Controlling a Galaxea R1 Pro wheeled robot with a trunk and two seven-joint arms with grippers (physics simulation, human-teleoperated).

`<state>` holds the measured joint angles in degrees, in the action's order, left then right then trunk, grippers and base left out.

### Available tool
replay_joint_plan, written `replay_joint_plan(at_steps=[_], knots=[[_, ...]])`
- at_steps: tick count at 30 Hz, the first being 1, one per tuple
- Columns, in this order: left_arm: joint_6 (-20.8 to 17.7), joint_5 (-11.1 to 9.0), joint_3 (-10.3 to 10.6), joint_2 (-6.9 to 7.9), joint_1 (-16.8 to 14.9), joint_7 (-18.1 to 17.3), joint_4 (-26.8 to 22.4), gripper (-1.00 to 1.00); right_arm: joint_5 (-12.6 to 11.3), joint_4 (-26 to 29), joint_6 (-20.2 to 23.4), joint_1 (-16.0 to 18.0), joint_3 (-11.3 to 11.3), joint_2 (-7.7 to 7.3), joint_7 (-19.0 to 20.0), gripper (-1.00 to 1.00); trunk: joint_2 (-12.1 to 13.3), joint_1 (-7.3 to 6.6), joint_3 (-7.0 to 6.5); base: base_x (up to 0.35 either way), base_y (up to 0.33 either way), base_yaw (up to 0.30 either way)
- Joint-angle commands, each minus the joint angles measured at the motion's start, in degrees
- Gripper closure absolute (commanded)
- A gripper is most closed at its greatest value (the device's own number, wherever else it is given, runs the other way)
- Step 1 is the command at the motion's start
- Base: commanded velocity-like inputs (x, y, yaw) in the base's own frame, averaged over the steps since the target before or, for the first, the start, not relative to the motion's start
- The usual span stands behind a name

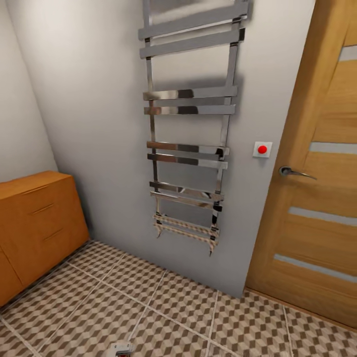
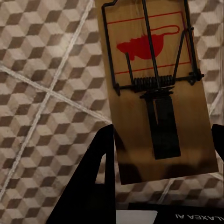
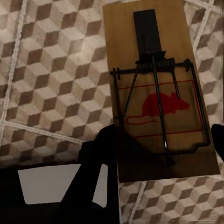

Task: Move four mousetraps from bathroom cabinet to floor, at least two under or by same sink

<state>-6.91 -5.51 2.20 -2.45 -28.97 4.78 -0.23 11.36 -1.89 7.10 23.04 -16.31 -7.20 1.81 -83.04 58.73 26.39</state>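
Observation:
In the left wrist view, a wooden mousetrap [image 2: 154, 93] with a red mouse print and a dark wire spring sits between the dark fingers of my left gripper [image 2: 161, 154], which is shut on its edges. It hangs above the cube-patterned bathroom floor [image 2: 42, 93]. My right gripper [image 3: 162, 149] is shut the same way on a second mousetrap [image 3: 158, 84] over the same tiles [image 3: 51, 79]. The orange-brown cabinet [image 1: 34, 223] stands at the left of the head view, drawers closed. The sink is out of view.
A chrome towel radiator [image 1: 188, 129] hangs on the grey wall ahead. At the right is a wooden door [image 1: 317, 188] with a lever handle, and a red button [image 1: 262, 149] beside it. Tiled floor [image 1: 163, 307] stretches between cabinet and door.

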Motion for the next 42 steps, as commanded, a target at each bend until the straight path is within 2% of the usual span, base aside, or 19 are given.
replay_joint_plan(at_steps=[1, 42], knots=[[-0.21, -0.47, 0.26, -0.01, -0.03, 0.23, -0.03, 1.0, 0.52, -0.1, 0.13, 0.07, -0.48, -0.04, 0.17, 1.0, -0.03, 0.0, 0.06, 0.0, 0.0, -0.3], [-0.21, -0.47, 0.26, -0.01, -0.03, 0.23, 0.0, 1.0, 0.53, -0.04, 0.02, 0.07, -0.48, -0.26, 0.22, 1.0, -0.03, 0.0, 0.06, 0.0, 0.0, -0.3]])
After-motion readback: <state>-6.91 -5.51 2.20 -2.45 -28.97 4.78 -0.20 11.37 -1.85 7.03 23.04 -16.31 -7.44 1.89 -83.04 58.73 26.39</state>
